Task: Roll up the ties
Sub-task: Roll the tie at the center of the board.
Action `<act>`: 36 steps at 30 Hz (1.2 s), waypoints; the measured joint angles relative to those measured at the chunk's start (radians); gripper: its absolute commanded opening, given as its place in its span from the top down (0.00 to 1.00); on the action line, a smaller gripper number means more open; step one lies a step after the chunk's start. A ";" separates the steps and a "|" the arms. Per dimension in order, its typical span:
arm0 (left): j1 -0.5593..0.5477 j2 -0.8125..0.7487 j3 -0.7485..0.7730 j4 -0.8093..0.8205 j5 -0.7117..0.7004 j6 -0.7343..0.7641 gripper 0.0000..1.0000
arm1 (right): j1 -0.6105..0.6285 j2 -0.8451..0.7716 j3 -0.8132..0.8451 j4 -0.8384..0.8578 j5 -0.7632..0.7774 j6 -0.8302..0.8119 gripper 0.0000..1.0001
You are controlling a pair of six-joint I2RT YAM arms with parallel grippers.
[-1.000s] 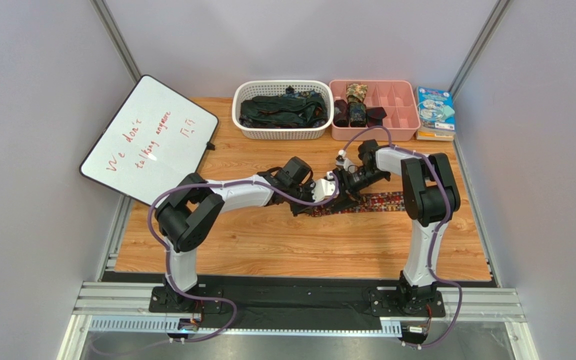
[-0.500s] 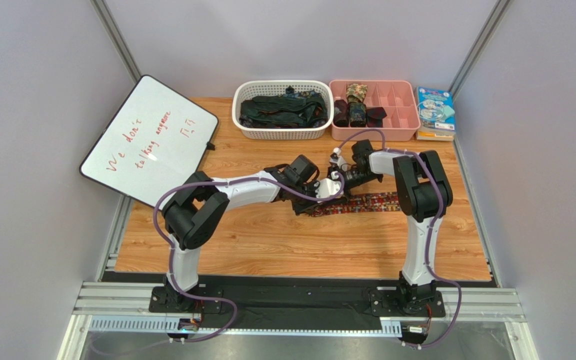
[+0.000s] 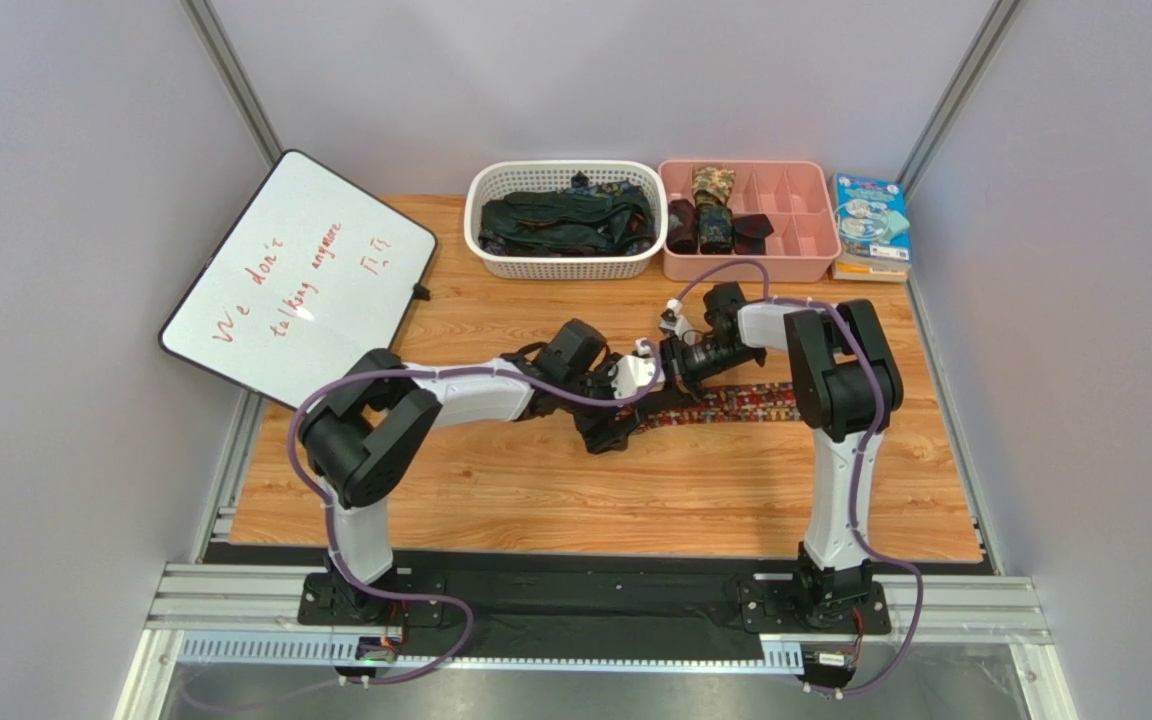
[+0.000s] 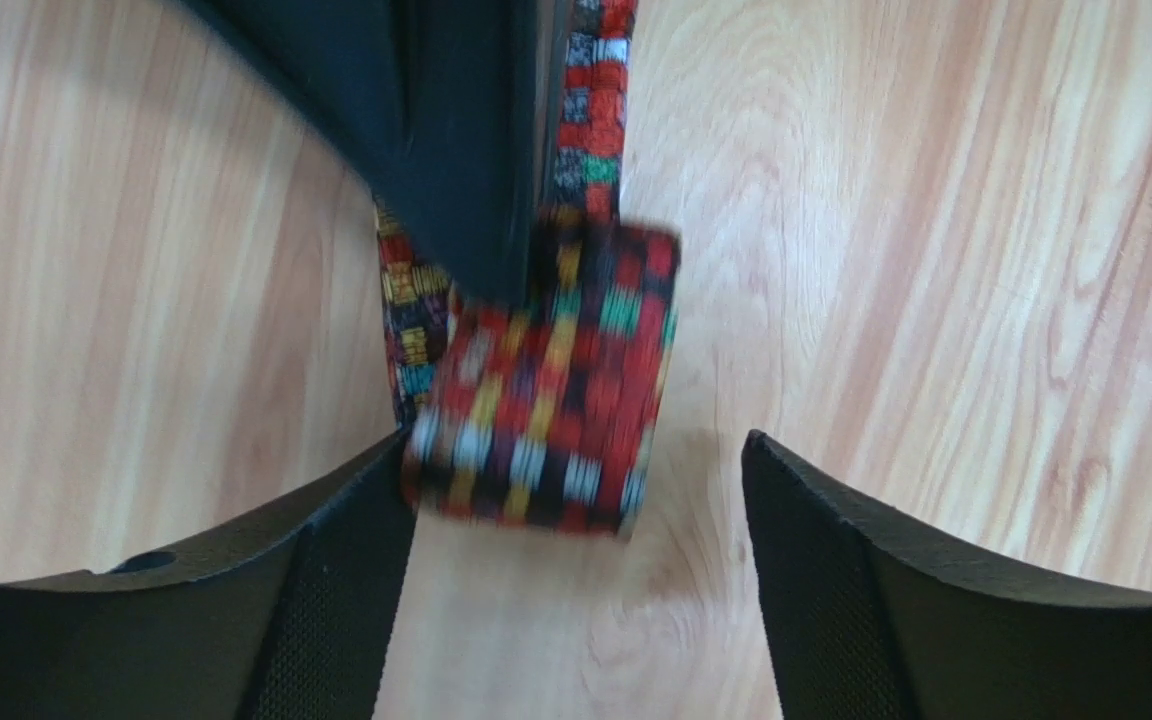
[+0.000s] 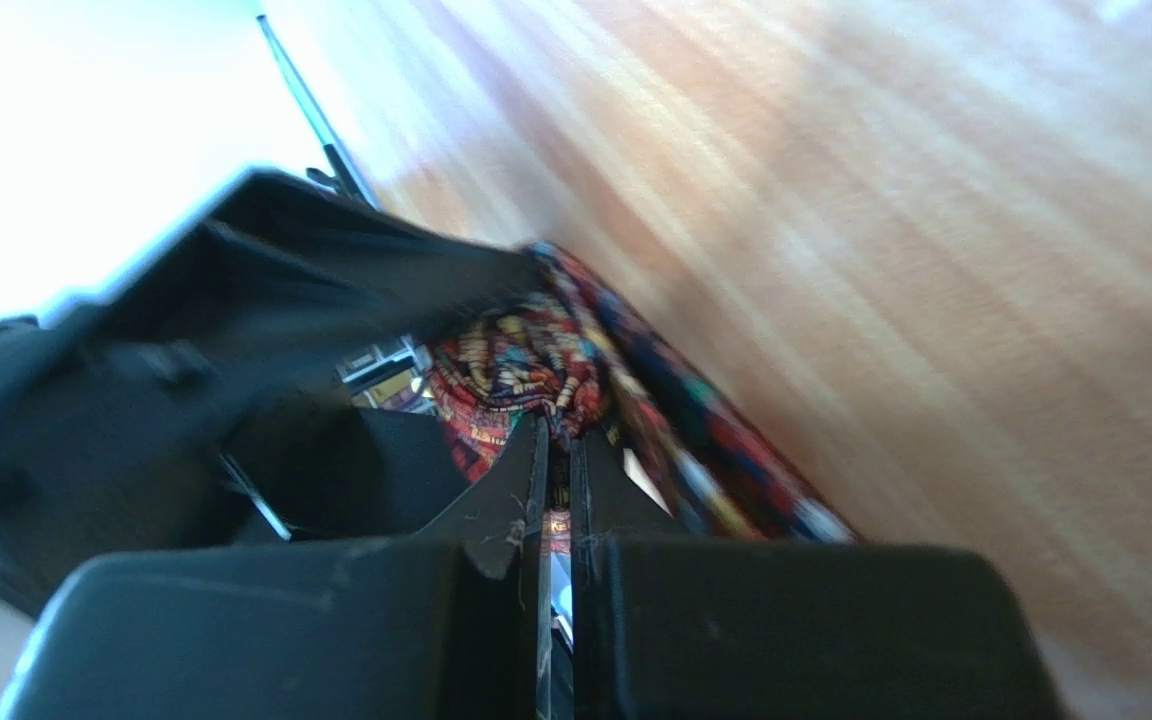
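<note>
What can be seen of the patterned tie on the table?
The patterned tie is woven-looking fabric in red, orange, yellow and green checks on black. One end is folded into a flat, started roll; the rest trails straight along the wooden table. The shut right gripper pinches the fold, and the open left gripper straddles it without gripping.

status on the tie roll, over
Left claw open around the rolled end of the tie. Right claw shut, pinching the roll. Rest of tie flat on table; nothing blocking.
</note>
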 measured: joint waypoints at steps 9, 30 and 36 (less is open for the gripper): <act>0.065 -0.058 -0.328 0.576 0.070 -0.210 0.03 | 0.000 0.037 0.037 -0.055 0.032 -0.054 1.00; 0.025 0.003 -0.278 0.623 0.059 -0.056 0.88 | -0.026 0.021 0.090 -0.166 0.071 -0.094 0.73; 0.025 -0.007 -0.254 0.550 0.063 -0.031 0.88 | -0.093 -0.006 0.095 -0.219 0.175 -0.139 0.78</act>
